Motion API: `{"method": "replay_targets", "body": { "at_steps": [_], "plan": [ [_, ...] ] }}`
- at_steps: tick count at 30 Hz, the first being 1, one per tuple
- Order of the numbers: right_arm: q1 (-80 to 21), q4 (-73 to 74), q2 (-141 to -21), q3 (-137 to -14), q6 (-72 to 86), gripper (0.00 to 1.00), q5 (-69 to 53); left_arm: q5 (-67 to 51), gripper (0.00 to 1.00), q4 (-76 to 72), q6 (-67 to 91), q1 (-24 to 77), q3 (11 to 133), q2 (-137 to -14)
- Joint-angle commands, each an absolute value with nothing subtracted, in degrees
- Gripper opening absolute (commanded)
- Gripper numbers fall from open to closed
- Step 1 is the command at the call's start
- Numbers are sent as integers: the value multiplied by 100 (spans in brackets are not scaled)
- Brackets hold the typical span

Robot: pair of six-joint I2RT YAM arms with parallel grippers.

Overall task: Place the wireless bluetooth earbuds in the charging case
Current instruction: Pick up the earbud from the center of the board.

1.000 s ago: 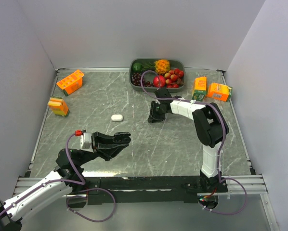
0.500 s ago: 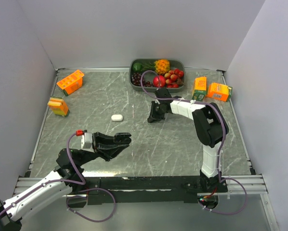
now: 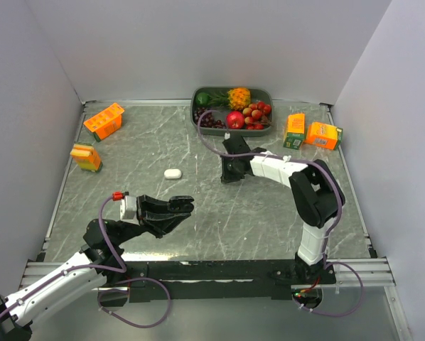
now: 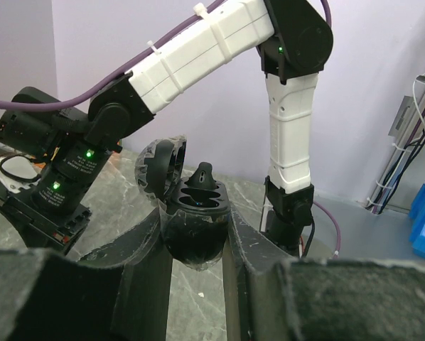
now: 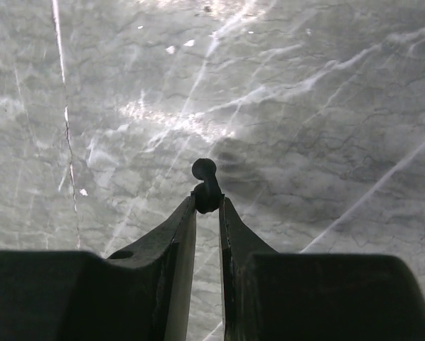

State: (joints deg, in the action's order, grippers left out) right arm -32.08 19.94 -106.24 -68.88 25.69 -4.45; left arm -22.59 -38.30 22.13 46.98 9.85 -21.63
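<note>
My left gripper (image 4: 198,234) is shut on an open black charging case (image 4: 195,213), lid tipped back to the left; one black earbud (image 4: 202,177) stands in a slot. In the top view this gripper (image 3: 175,207) hovers over the near left of the table. My right gripper (image 5: 207,202) is shut on a second black earbud (image 5: 206,186), its round head poking past the fingertips, just above the marble table. In the top view this gripper (image 3: 229,172) is at mid-table, pointing down. A closed white case (image 3: 173,173) lies on the table left of it. No white buds show.
A grey tray (image 3: 198,122) of fruit stands at the back centre. Orange cartons sit at the back left (image 3: 104,121), left edge (image 3: 86,157) and back right (image 3: 295,131), (image 3: 323,134). White walls enclose the table.
The right arm's elbow has swung right and lower, and its wrist has turned; its gripper stays at about the same spot on the table. The left arm has not moved.
</note>
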Motion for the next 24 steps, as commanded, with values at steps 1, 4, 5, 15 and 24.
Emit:
{"method": "replay_targets", "body": {
  "at_steps": [1,4,5,15,24],
  "plan": [
    [-3602,2065,-10283,-6829,2119,2,165,-2232,1,-3999,2188,4729,1108,-2162],
    [-3726,2101,-10292,-6777,2039,2,264,-2224,1,-3990,2197,4737,1099,-2127],
    [-3735,2014,-10248,-6681,2039,2,246,-2215,1,-3982,2189,4737,1099,-2118],
    [-4025,1714,-8238,-6109,1767,0,-167,-2188,1,-3771,2127,4755,1143,-1934],
    [-4499,2416,-6259,-6284,678,0,-1238,-2215,1,-3981,2030,4764,1169,-1995]
  ]
}}
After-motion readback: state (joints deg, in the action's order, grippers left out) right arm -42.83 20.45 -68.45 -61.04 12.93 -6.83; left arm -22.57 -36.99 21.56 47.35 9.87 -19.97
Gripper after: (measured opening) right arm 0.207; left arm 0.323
